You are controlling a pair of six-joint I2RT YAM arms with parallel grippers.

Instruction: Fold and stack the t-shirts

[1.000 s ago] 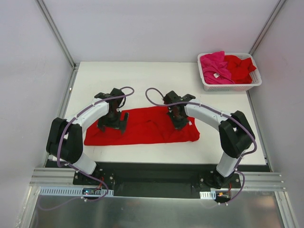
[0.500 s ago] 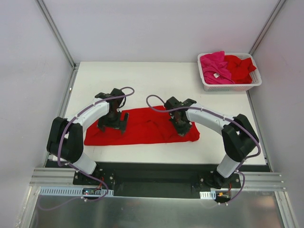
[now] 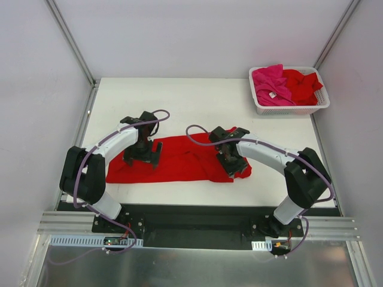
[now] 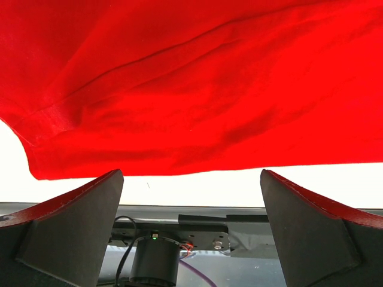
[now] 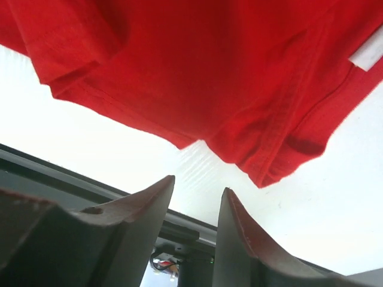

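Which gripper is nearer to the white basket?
Right. The right gripper is over the end of the red t-shirt nearest the basket; the left gripper is over its far half.

Plain red t-shirt (image 3: 182,160), magenta-pink t-shirt (image 3: 269,81), white basket (image 3: 291,110), white table (image 3: 197,101)

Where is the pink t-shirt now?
In the top view, the pink t-shirt lies in the white basket at the far right corner of the table, beside a red t-shirt.

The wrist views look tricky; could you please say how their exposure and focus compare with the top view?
Left wrist: the table is blown out to white behind the red t-shirt, whose creases are sharp. Right wrist: table bright but faintly textured, hems crisp. Top external: even, soft light, no glare, everything in focus.
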